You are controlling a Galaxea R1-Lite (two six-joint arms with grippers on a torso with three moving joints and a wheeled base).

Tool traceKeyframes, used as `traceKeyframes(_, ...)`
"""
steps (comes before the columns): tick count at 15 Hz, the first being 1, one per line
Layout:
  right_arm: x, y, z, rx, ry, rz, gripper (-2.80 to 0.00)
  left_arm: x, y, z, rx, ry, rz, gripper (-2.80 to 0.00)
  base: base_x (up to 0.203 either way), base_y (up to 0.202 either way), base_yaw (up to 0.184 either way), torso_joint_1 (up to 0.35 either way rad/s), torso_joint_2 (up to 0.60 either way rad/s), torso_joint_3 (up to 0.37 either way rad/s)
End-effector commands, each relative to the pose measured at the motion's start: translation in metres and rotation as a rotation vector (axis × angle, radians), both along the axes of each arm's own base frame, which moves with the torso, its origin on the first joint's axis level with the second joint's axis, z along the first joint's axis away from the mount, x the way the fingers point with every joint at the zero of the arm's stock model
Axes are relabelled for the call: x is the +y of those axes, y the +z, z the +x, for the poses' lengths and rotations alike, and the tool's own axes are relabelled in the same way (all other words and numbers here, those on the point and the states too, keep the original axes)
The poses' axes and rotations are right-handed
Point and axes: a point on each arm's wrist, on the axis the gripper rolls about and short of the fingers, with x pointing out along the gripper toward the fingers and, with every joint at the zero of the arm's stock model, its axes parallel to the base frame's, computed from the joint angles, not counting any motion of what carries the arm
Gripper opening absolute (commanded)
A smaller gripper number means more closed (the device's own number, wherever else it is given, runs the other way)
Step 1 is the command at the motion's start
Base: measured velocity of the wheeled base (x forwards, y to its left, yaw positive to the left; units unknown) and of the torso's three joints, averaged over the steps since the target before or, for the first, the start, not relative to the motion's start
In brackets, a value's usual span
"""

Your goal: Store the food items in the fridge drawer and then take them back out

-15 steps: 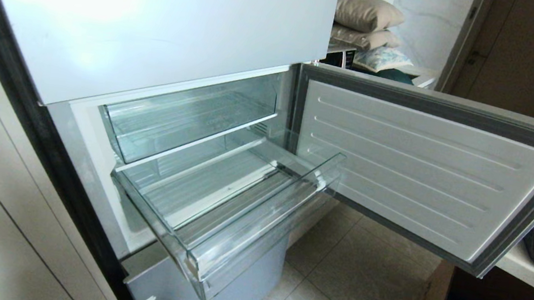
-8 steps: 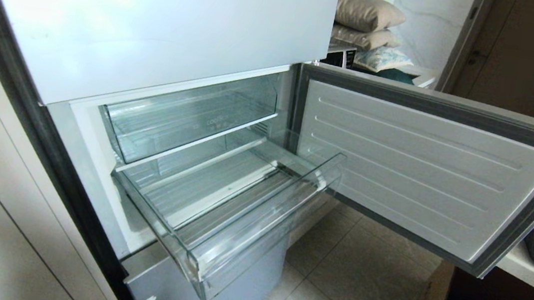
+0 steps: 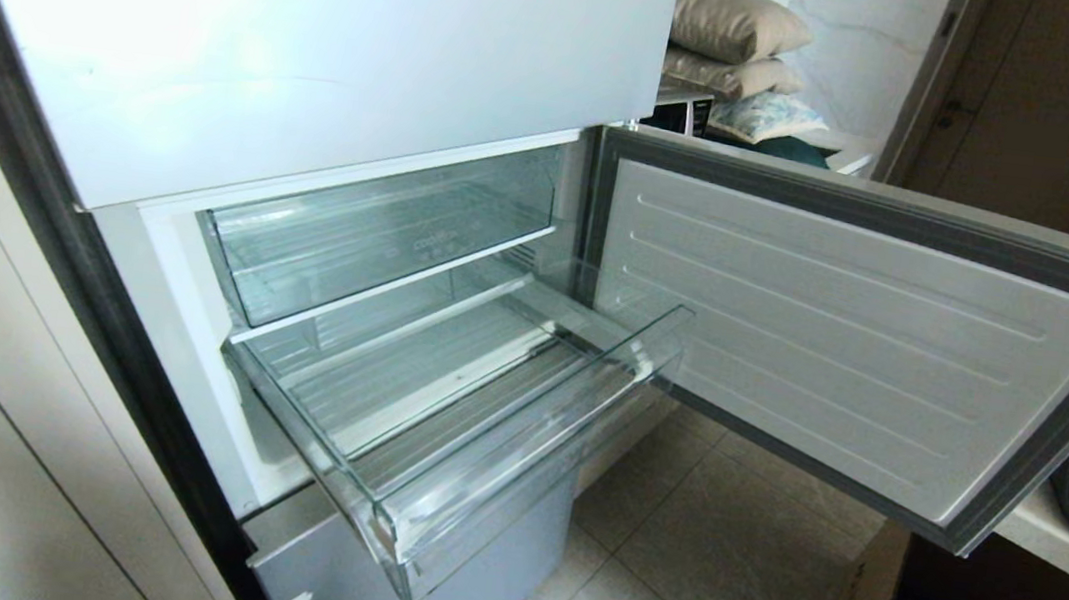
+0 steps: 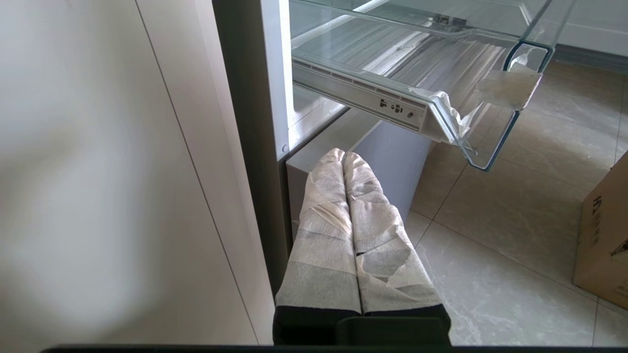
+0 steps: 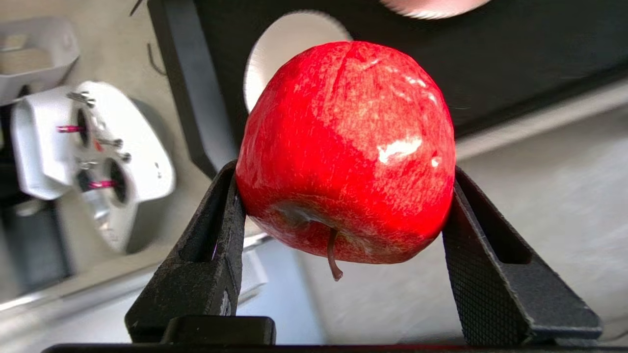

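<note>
The right gripper [image 5: 343, 206] is clamped on the red apple [image 5: 346, 147], outside the head view. The fridge drawer [image 3: 441, 410] stands pulled out, nothing in it. The left gripper [image 4: 343, 159], fingers pressed together, hangs below the drawer.

Right gripper [image 5: 343, 206] clamps something; left gripper [image 4: 343, 162] closed, parked.
</note>
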Motion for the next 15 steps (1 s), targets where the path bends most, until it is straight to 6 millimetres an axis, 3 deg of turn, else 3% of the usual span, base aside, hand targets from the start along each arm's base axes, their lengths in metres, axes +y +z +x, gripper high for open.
traceKeyframes(1, -0.014, -0.019, 0.016, 0.021, 0.022, 0.093, -2.8, 0.0, 0.0, 0.0, -0.001, 0.0, 0.0, -2.8, 0.0, 0.0, 0.0, 0.0, 0.0, 0.0)
traceKeyframes(5, 0.0, -0.015, 0.04, -0.028, 0.11, 0.272, -2.8, 0.0, 0.0, 0.0, -0.001, 0.0, 0.0, -2.8, 0.0, 0.0, 0.0, 0.0, 0.0, 0.0)
traceKeyframes(9, -0.006, -0.01, 0.052, -0.12, 0.113, 0.374, -2.8, 0.0, 0.0, 0.0, -0.001, -0.001, 0.0, -2.8, 0.0, 0.0, 0.0, 0.0, 0.0, 0.0)
traceKeyframes(15, -0.017, -0.011, 0.046, -0.183, 0.038, 0.492, -2.8, 0.0, 0.0, 0.0, -0.001, 0.001, 0.0, -2.8, 0.0, 0.0, 0.0, 0.0, 0.0, 0.0)
